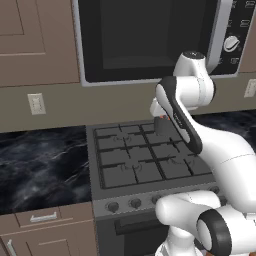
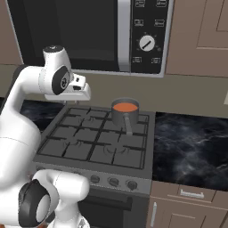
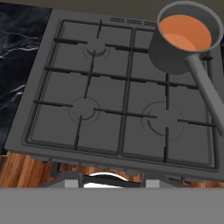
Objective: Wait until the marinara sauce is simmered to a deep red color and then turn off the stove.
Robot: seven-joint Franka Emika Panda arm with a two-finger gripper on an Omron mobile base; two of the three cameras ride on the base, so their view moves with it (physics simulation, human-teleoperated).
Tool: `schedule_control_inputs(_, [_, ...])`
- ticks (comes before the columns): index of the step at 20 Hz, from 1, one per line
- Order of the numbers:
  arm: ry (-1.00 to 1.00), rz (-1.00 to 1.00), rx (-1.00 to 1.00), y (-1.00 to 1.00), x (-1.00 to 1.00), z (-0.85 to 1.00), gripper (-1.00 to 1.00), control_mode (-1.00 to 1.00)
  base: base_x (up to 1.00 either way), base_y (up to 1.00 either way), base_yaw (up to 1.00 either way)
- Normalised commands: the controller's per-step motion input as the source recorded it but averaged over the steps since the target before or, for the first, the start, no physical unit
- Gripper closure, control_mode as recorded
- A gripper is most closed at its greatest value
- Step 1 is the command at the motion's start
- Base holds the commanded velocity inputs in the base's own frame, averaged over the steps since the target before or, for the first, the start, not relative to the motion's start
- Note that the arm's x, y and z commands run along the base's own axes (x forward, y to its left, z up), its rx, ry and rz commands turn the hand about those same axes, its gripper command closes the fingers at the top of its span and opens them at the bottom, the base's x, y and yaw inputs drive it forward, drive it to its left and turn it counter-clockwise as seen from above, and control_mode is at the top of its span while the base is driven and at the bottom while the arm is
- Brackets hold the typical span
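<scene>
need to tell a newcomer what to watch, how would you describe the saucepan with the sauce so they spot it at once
Find the wide grey gas stove with dark grid grates, under the black-windowed microwave. On its back right burner stands a small grey long-handled saucepan, its handle pointing toward the front knobs. It is the one pot on the grates, and the smooth orange-red sauce in it is the brightest colour there.

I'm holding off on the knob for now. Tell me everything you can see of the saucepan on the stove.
The saucepan is small, round and plain grey, metal by its look, with one long straight handle pointing toward the stove's front. It stands upright on the dark grate over the back right burner of the stove. It holds smooth orange-red sauce, flat and just below the rim. Nothing but the grate touches it; there is no lid on it.
</scene>
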Motion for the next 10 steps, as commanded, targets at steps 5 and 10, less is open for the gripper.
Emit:
schedule_control_inputs(5, [0.0, 0.0, 0.0, 0.0, 0.0, 0.0, -1.0, 1.0, 0.0, 0.0, 0.0])
schedule_control_inputs(10, [0.0, 0.0, 0.0, 0.0, 0.0, 0.0, -1.0, 1.0, 0.0, 0.0, 0.0])
